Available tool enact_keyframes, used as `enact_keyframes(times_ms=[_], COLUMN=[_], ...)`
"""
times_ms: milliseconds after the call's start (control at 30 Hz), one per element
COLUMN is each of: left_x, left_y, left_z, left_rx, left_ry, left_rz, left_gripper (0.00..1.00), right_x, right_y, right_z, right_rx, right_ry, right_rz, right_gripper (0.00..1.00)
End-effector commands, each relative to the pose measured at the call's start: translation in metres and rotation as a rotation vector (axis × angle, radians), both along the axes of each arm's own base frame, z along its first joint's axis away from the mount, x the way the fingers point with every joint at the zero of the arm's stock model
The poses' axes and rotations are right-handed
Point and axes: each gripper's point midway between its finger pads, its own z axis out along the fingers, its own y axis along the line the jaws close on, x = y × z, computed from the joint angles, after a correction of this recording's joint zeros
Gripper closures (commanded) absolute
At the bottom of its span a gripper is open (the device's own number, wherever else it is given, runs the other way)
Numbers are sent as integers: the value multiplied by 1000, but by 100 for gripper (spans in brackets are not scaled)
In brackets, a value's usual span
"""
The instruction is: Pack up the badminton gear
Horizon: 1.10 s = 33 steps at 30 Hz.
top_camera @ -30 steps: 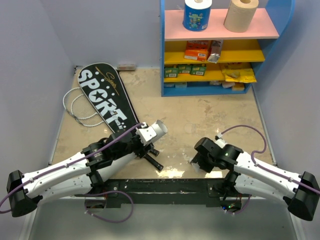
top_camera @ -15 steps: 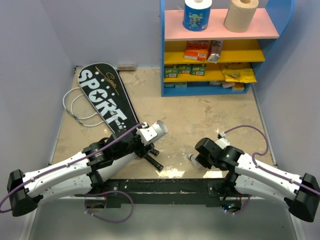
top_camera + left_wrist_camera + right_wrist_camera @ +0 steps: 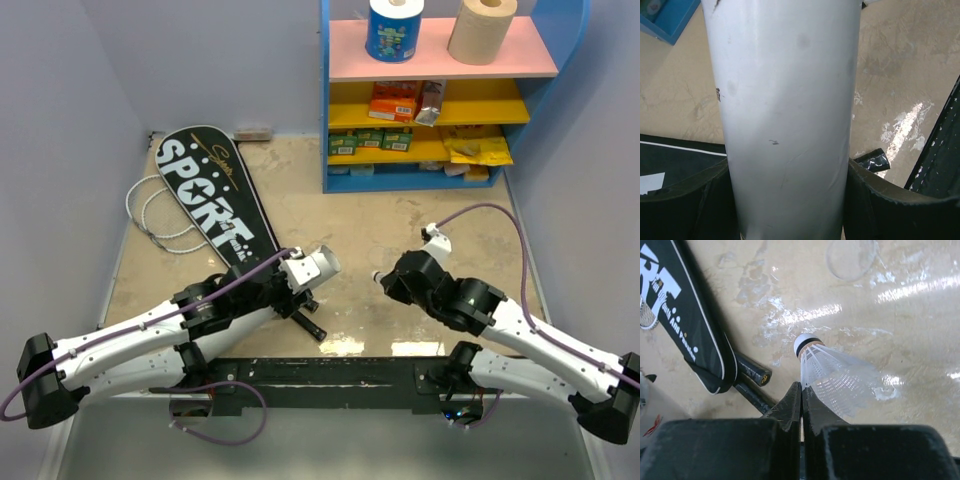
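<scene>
The black "SPORT" cover [image 3: 207,200] lies on the floor at the left, with white-strung racket heads [image 3: 150,215] poking out beside it and black handles [image 3: 305,322] sticking out at its near end. The cover [image 3: 677,310] and the handles [image 3: 752,372] also show in the right wrist view. My left gripper [image 3: 300,275] holds the long white tube [image 3: 318,265], which fills the left wrist view [image 3: 785,115]. My right gripper [image 3: 385,280] is shut on the skirt of a white shuttlecock [image 3: 832,375], held above the floor to the right of the tube's open end.
A blue shelf unit [image 3: 440,95] stands at the back right with paper rolls [image 3: 483,30] on top and orange and yellow packets [image 3: 395,100] on its shelves. A black rail [image 3: 330,372] runs along the near edge. Walls close in both sides.
My right gripper has risen from the floor and moved up and left with the shuttlecock, toward the tube's open end. The left gripper and tube shifted slightly right.
</scene>
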Motion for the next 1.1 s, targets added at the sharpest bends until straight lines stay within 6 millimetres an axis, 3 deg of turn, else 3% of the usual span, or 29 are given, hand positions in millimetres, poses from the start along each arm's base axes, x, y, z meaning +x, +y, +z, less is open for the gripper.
enact_keyframes(times_ms=[0,233,433,733,867,1067], left_x=[-2,-19,-45,-79,-77,-72], left_y=[-13,-23,-34,-47,-47,-45], left_z=[17,15,24,26,26,28], left_rx=[-52,-58,-119,-162,-155,-156], left_ry=[-26,-29,-31,39,39,19], left_rz=[-55,-177,-338,-534,-523,-490], left_gripper=[100,100,100,100,100,100], right_x=[19,20,-8,-57,-70,-73], right_y=[7,-5,9,36,45,50], right_z=[47,118,154,155,154,154], right_rx=[-80,-224,-168,-65,-36,-37], right_ry=[-184,-361,-448,-401,-382,-373], right_rz=[123,292,525,853,948,998], right_gripper=[100,100,100,100,100,100])
